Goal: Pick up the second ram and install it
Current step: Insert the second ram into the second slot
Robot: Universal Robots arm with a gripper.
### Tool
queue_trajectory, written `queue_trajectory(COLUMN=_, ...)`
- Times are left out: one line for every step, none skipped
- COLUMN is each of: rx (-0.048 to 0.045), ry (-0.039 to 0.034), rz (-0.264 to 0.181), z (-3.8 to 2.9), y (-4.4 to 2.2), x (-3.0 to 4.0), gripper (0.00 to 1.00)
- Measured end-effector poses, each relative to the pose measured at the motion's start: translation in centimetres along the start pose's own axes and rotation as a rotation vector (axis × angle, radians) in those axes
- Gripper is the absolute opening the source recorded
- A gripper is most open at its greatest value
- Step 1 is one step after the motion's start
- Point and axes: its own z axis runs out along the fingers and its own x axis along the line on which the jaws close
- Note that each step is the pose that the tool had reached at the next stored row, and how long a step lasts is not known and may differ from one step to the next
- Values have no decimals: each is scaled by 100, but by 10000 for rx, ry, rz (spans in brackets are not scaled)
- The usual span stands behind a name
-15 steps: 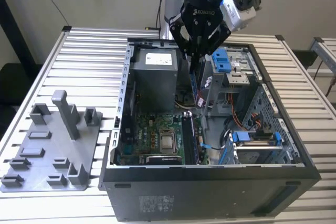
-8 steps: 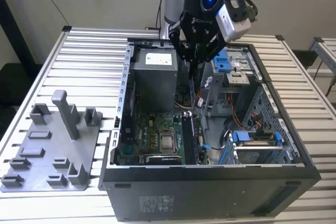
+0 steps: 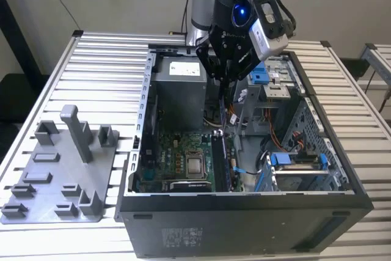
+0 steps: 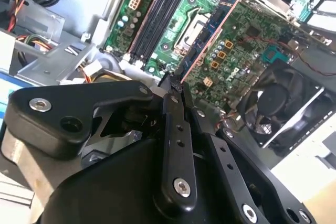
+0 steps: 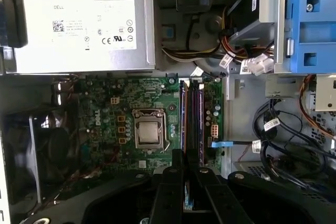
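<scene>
Jaws of the gripper [image 5: 186,157] poised over the memory slots [image 5: 192,114], apparently clamped on the second ram [image 5: 187,201].
Seen edge-on between them, inside the open computer case [image 3: 142,120]. Probably light, stiff and fragile; best held by its flat faces, clear of the contacts.

The pincer [image 5: 185,156] hangs over the memory slots [image 5: 191,114] in a narrow channel of the open computer case [image 3: 244,212]. The grey power-supply box [image 3: 180,87] crowds it on the exterior view's left, the drive cage [image 3: 275,93] and loose cables [image 5: 273,129] on the right. Above the motherboard [image 5: 105,108] the way is open, as is the desk [image 3: 110,65] beyond the fixture tray [image 3: 55,175].
</scene>
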Motion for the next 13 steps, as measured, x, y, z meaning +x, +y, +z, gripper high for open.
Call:
queue_trajectory(rx=5, ry=0, rz=-1, z=1, y=0, x=0, gripper=14)
queue_trajectory(rx=6, ry=0, rz=-1, z=1, y=0, x=0, gripper=14)
queue_trajectory(rx=6, ry=0, rz=-1, z=1, y=0, x=0, gripper=14)
queue_trajectory(rx=8, ry=0, rz=-1, z=2, y=0, x=0, gripper=14)
queue_trajectory(rx=11, ry=-1, rz=-1, z=2, y=0, x=0, gripper=14)
queue_trajectory(rx=12, ry=-1, rz=-1, z=2, y=0, x=0, gripper=14)
queue_trajectory(rx=12, ry=-1, rz=-1, z=2, y=0, x=0, gripper=14)
queue_trajectory(rx=12, ry=-1, rz=-1, z=2, y=0, x=0, gripper=14)
queue_trajectory(rx=16, ry=-1, rz=0, z=2, y=0, x=0, gripper=14)
queue_trajectory(rx=21, ry=-1, rz=2, z=2, y=1, x=1, gripper=14)
queue_trajectory(rx=23, ry=-1, rz=2, z=2, y=2, x=1, gripper=14)
queue_trajectory(rx=24, ry=-2, rz=1, z=2, y=1, x=1, gripper=14)
queue_trajectory(rx=27, ry=-1, rz=1, z=1, y=1, x=0, gripper=14)
